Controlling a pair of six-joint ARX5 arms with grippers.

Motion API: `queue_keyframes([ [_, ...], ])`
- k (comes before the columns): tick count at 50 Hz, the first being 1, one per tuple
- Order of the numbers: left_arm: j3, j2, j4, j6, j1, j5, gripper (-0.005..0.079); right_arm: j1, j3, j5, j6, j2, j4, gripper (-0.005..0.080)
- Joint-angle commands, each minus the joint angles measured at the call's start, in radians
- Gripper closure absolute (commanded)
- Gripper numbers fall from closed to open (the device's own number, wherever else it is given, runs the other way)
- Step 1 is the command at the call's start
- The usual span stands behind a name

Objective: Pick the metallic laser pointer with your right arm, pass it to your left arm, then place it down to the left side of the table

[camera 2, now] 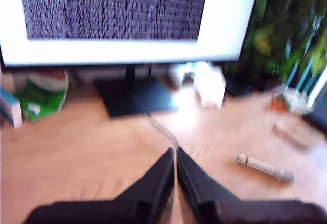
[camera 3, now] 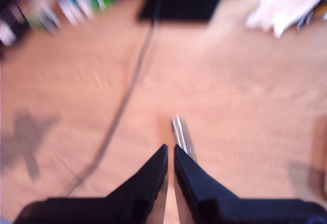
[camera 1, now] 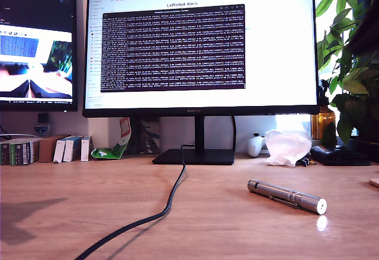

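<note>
Bright daylight and monitor glow; a glare spot beside the laser pointer; both wrist views blurred.

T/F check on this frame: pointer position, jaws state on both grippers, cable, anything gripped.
1. The metallic laser pointer lies flat on the table. True.
2. My first gripper holds the pointer. False: its jaws are shut on nothing, and the pointer lies apart on the wood.
3. My second gripper has wide-open jaws. False: they are closed together.
4. A black cable runs across the table from the monitor stand. True.
5. The pointer rests on the cable. False: they lie apart.
</note>
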Motion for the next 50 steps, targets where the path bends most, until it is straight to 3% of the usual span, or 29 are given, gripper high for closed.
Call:
queue_keyframes([
  [1,0.028,0.046,-0.046,0.067,-0.018,0.002,0.0762,0.044,0.023,0.030,-0.030,0.067,-0.025,0.0764],
  [9,0.058,0.142,-0.112,0.142,-0.056,-0.005,0.0762,0.133,0.104,0.131,-0.046,0.235,-0.082,0.0764],
  [17,0.060,0.185,-0.109,0.150,-0.087,-0.006,0.0762,0.203,0.177,0.225,-0.066,0.391,-0.148,0.0742],
  [22,0.060,0.190,-0.109,0.151,-0.097,-0.006,0.0762,0.223,0.214,0.230,-0.077,0.483,-0.193,0.0704],
  [32,0.060,0.190,-0.103,0.151,-0.100,-0.015,0.0762,0.230,0.277,0.230,-0.121,0.628,-0.263,0.0495],
  [50,0.060,0.190,-0.102,0.151,-0.100,-0.023,0.0762,0.239,0.307,0.238,-0.229,0.714,-0.260,0.0461],
])
